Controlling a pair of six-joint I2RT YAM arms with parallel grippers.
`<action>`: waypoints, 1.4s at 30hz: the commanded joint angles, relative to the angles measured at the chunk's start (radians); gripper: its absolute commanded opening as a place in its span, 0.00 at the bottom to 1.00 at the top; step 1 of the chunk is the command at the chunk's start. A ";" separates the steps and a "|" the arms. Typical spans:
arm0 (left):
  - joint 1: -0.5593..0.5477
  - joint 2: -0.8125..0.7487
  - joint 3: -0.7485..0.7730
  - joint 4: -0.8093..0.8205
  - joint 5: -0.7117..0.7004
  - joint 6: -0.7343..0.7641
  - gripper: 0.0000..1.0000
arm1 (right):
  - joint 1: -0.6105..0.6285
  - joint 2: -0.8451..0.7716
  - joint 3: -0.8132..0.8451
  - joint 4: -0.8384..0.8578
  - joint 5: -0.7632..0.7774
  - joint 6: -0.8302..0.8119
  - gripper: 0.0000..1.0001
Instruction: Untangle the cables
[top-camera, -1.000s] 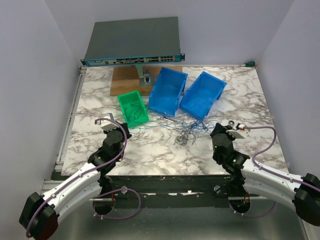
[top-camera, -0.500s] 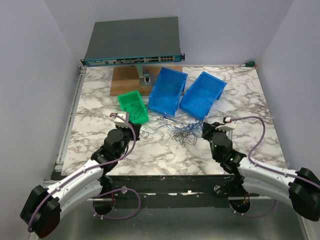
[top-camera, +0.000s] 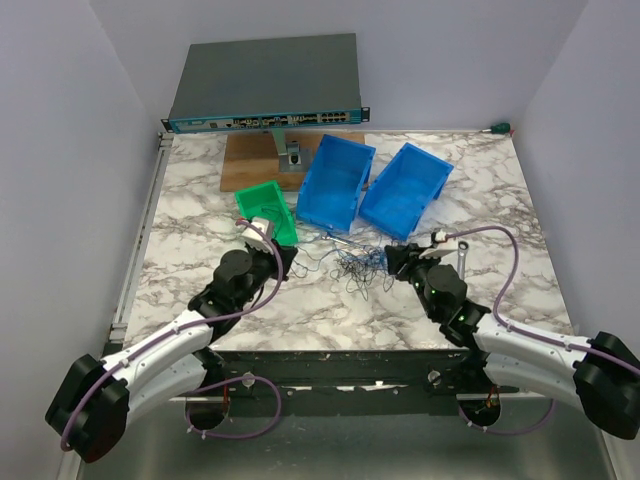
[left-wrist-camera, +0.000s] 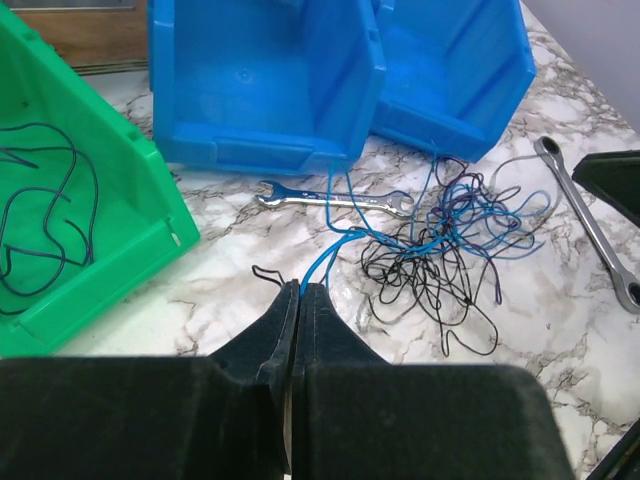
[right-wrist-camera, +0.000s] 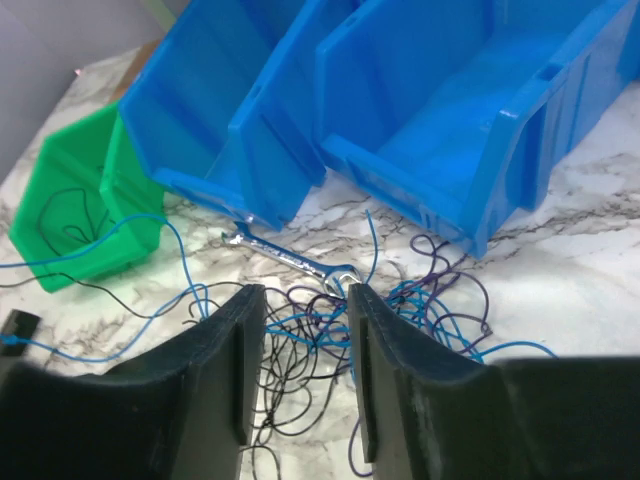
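Fingers (left-wrist-camera: 325, 335) of the left gripper (left-wrist-camera: 300, 290) pressed together with no gap, and a blue strand (left-wrist-camera: 335, 245) runs straight into the seam at their tips, so it reads as pinched there. Right gripper (right-wrist-camera: 305, 295) partly parted, nothing between its pads. The cables (left-wrist-camera: 440, 240) lie as a loose scribble of blue and dark wire on the marble table (left-wrist-camera: 230, 290), just ahead of the left fingertips and slightly to their right; seen from the right wrist, the same tangle sits directly in front of and under the gap. A silver wrench (left-wrist-camera: 330, 198) lies just beyond the tangle, touching or under a few strands, with two blue bins (left-wrist-camera: 260, 90) behind it. A green bin (left-wrist-camera: 130, 215) off to the left of the left fingers holds a few dark strands. Handling judgement: wires hair-thin, nearly weightless, limp, springy in their curls; they will slide through a slack pinch and drag neighbours along. Best hold is a single outlying loop or free end at the edge of the clump, not the dense middle. Risk: catching several strands at once or snagging the wrench.
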 joint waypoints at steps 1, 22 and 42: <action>0.000 0.000 0.029 0.014 0.048 0.016 0.00 | 0.003 0.006 -0.007 0.021 -0.042 -0.034 0.63; -0.052 0.145 0.097 0.139 0.554 0.110 0.00 | 0.003 0.184 0.046 0.190 -0.652 -0.176 0.89; -0.083 0.129 0.120 0.062 0.480 0.146 0.00 | 0.012 0.213 0.158 0.101 -0.846 -0.279 0.66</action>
